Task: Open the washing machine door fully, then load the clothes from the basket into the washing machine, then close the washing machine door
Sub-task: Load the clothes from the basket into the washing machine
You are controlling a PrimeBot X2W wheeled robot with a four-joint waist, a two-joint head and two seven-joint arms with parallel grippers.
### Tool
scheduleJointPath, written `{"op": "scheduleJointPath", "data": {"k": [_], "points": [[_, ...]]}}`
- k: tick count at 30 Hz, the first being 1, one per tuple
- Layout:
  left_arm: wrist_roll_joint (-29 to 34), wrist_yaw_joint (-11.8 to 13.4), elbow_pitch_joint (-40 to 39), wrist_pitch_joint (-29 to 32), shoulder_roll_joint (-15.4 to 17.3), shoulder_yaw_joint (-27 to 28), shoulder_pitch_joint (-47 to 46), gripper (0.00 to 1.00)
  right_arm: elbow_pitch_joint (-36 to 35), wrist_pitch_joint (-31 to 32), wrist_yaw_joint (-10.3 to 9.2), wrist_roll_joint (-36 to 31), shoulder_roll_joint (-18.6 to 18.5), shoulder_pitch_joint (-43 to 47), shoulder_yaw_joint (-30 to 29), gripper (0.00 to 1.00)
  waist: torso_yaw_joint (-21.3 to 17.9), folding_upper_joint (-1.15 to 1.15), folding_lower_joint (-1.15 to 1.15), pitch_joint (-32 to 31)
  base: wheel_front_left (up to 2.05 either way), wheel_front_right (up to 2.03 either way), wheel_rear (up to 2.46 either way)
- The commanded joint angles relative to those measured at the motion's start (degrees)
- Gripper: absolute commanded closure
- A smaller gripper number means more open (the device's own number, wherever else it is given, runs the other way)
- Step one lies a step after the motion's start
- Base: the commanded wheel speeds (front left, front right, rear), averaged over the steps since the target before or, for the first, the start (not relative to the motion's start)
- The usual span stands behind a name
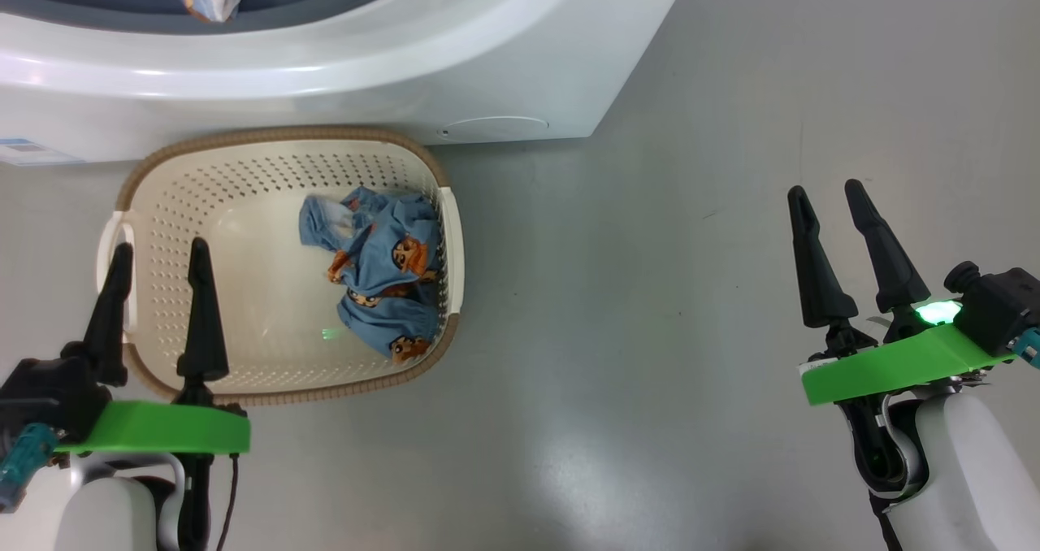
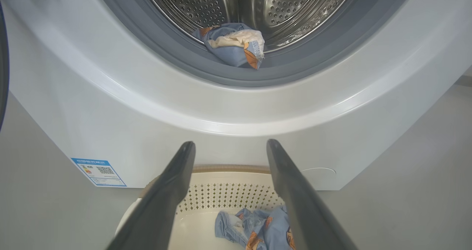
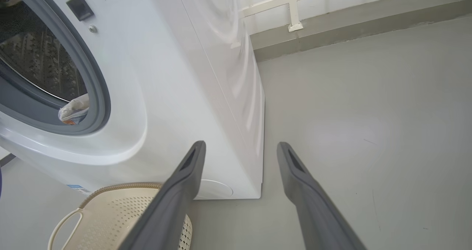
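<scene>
One bundle of clothes [image 1: 378,271], blue with orange-brown faces, lies crumpled against the right wall of the cream basket [image 1: 171,201]; a second bundle [image 2: 236,43], partly cream, sits in the mouth of the washing machine [image 1: 325,71], seemingly on the grey gasket [image 2: 162,54]; the basket stands on glossy grey floor [image 1: 650,307] against the machine's front; left pincer [image 1: 161,245] and right pincer [image 1: 825,188] gape wide, holding nothing.

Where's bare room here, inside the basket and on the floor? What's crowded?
Free: left half of the basket, between its left handle and the blue garment; the floor between basket, washing machine corner and right gripper. Crowded: the basket's right wall, where the garment bunches; the drum lip, where a bundle lies.
</scene>
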Motion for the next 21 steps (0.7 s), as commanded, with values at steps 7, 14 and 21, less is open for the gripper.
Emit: {"op": "scheduleJointPath", "data": {"k": [7,14,21], "points": [[-0.65,-0.09,0.62,-0.3,1.07,0.32,-3.52,0.0,-0.58,-0.27,0.09,-1.54,-0.93,1.64,1.49,0.0,0.63,0.0,0.0,0.75,0.0,0.0,0.0],[-1.39,-0.09,4.11,-0.3,2.33,-2.13,-10.82,0.0,-0.15,-0.27,0.09,-2.75,-1.34,1.01,1.81,0.0,1.05,0.0,0.0,2.02,0.0,0.0,0.0],[-1.59,-0.09,9.06,-0.3,3.96,-4.11,-19.47,0.0,0.09,-0.27,0.09,-3.54,-1.43,0.29,2.31,0.0,1.06,0.0,0.0,3.16,0.0,0.0,0.0]]}}
